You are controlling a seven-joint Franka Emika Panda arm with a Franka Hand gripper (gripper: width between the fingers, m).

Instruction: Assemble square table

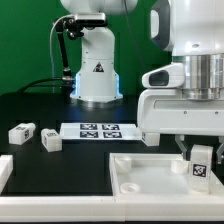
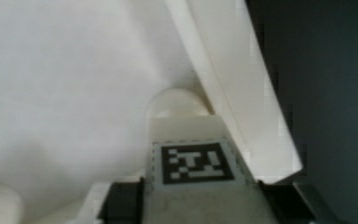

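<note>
Our pincer [image 1: 202, 160] seems clamped on a leg [image 1: 203, 167]; it stands upright, long axis vertical. Its lower end sits inside the square table's [image 1: 140, 166] recess.

The exterior view's right edge cuts off the white plastic square slab with a raised rim [image 1: 150, 185]; its near right corner is out of frame. My white arm housing [image 1: 195, 50] runs past the upper and right edges. A flat white part [image 1: 4, 170] is cut by the exterior view's left edge; its type cannot be determined. In the wrist view, my dark fingers [image 2: 123, 205] are clipped by the frame, and the short white tagged leg [image 2: 197, 130] between them is blurred. Pad-to-leg contact cannot be determined.
</note>
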